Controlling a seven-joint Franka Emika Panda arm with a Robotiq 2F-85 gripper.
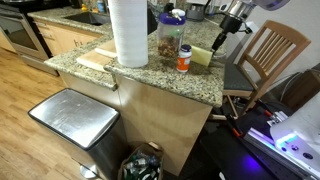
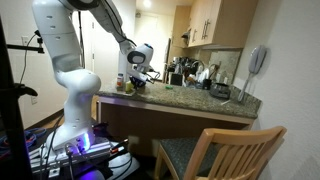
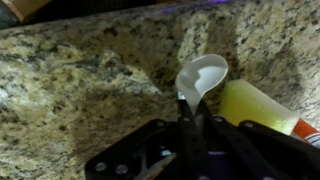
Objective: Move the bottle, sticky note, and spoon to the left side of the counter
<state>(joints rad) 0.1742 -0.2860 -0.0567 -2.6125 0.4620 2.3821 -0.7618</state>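
Exterior view, from the trash-can side. Counter [image 1: 150, 78] is speckled granite on a light wood base. Paper towel roll [image 1: 128, 30] stands near the front edge, with the blue-lidded jar [image 1: 172, 35] just beside it. The bottle [image 1: 184, 58], white with an orange label and a dark cap, stands upright in front of the jar, close to the edge. The sticky note [image 1: 203, 55] lies just beside the bottle, towards the corner by the wooden chair [image 1: 270, 50]. The gripper [image 1: 218, 42] hangs over that corner, past the note. The spoon cannot be made out here.

Exterior view, from behind the chair. The gripper [image 2: 140, 82] is low over the counter's [image 2: 190, 102] end nearest the robot base. The small items there are blurred.

Wrist view. The gripper [image 3: 193, 112] has its jaws closed tight on the handle of the white spoon [image 3: 203, 72], whose bowl points away from them. Cannot tell whether the spoon touches the granite [image 3: 80, 70]. The sticky note [image 3: 258, 105] lies just right of the spoon, and a sliver of the bottle [image 3: 309, 128] shows at the right edge of the frame.
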